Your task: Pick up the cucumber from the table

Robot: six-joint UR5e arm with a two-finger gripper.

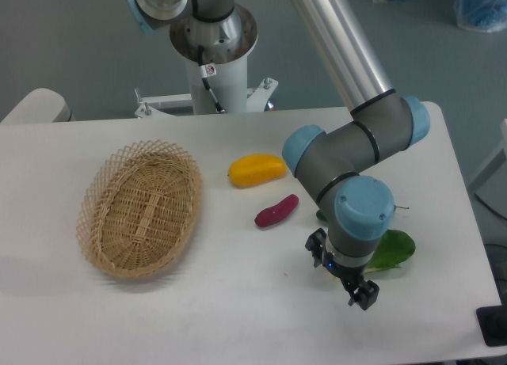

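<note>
Dark green, glossy: the cucumber [321, 216]. Only one short end shows, at the edge of the blue wrist joint. On the far side of that joint a thin stem-like line sticks out and probably belongs to it. The body between is covered by the arm.

- Position: on the table [238, 302], just beyond the gripper [341, 270] on the side away from the camera, largely beneath the wrist.
- Long axis: judged from the two visible ends, roughly crosswise in the camera view, with the stem toward the table's right edge. The gripper's two fingers sit on a diagonal, not square to it.
- Gripper: one arm only. Its black fingers [363, 295] stand well apart with nothing between them, so it is released and empty. How high it is above the table cannot be told.
- Judgement: the gripper must shift back over the cucumber and turn so the fingers straddle its slim width.

Near the gripper:
- bok choy [394, 250]: leafy green, just beside it to the right and close to the cucumber's stem end, so there is a risk of catching it.
- sweet potato [276, 211]: purple-red, to the left and beyond.
- yellow fruit [257, 170]: farther beyond.
- wicker basket [95, 214]: well apart to the left.
</note>
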